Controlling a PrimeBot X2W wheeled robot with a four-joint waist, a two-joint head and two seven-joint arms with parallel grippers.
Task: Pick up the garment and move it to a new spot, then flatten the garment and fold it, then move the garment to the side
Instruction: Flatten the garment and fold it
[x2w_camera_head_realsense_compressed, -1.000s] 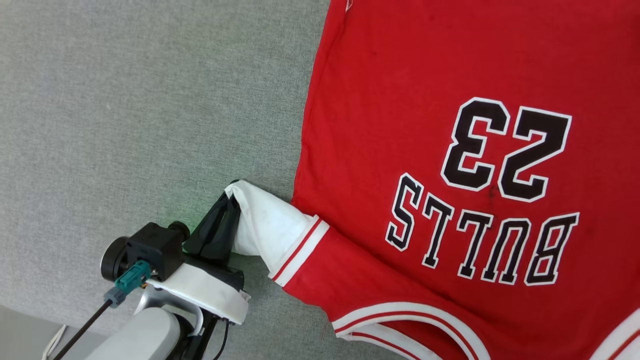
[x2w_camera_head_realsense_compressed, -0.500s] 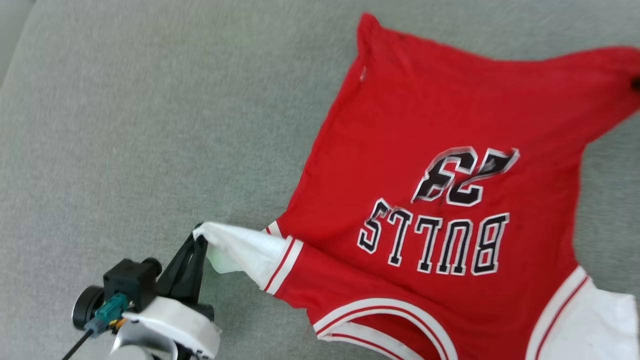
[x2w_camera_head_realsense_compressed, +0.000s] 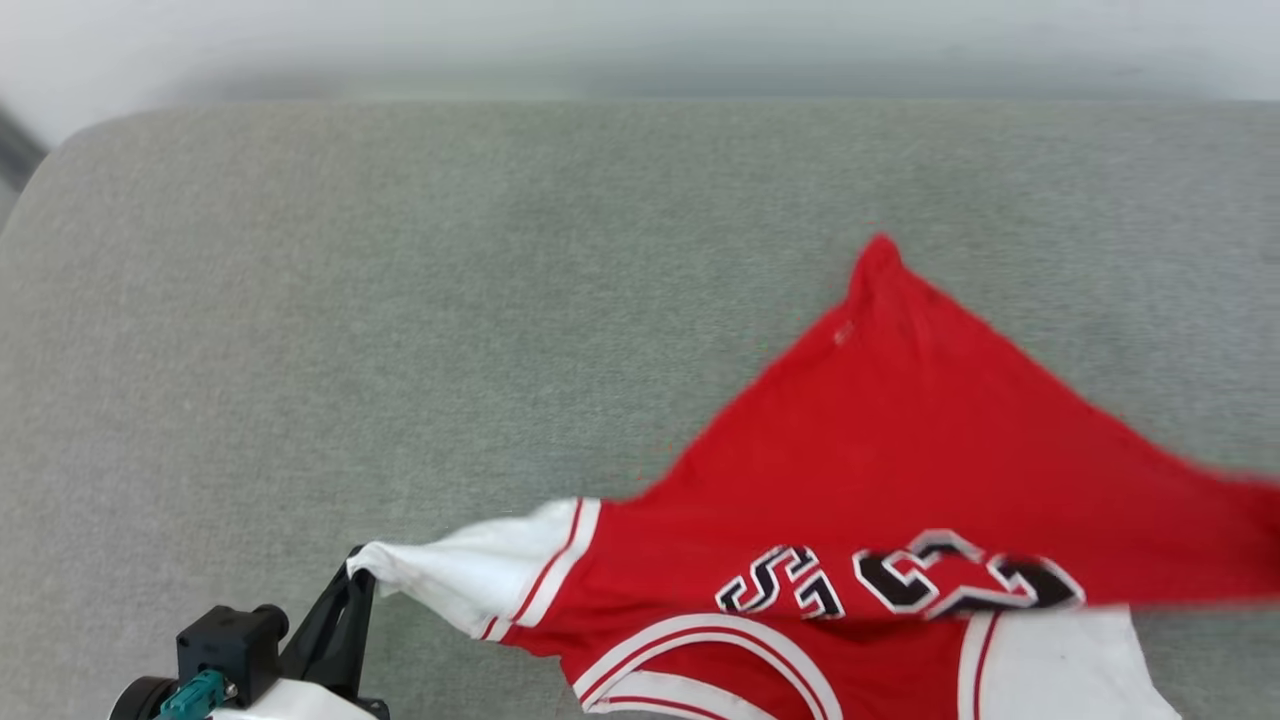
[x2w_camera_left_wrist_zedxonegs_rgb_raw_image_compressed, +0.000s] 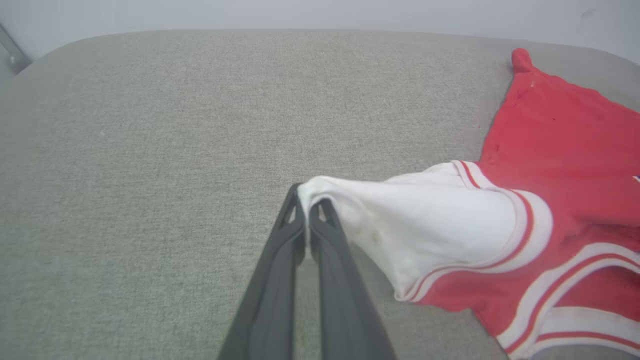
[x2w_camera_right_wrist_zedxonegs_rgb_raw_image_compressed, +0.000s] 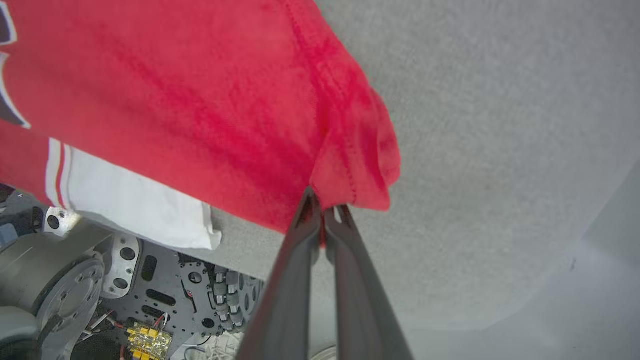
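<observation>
The red jersey-style T-shirt with white sleeves and striped trim (x2w_camera_head_realsense_compressed: 900, 440) is stretched over the grey woven fabric surface (x2w_camera_head_realsense_compressed: 400, 300), filling the head view from three to six o'clock. The left gripper (x2w_camera_left_wrist_zedxonegs_rgb_raw_image_compressed: 310, 197), at seven o'clock there, is pinched tight on the white sleeve's edge; the right gripper (x2w_camera_right_wrist_zedxonegs_rgb_raw_image_compressed: 324, 210) is clamped on a red hem corner at its wrist view's centre.

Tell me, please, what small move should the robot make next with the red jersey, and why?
Probably raise both grippers a little together, kept apart. The left gripper is shut on the end of the white sleeve, and the right gripper is shut on a red hem corner. Part of the garment rests sagging on the grey cushion, so dragging it could bunch it.
</observation>
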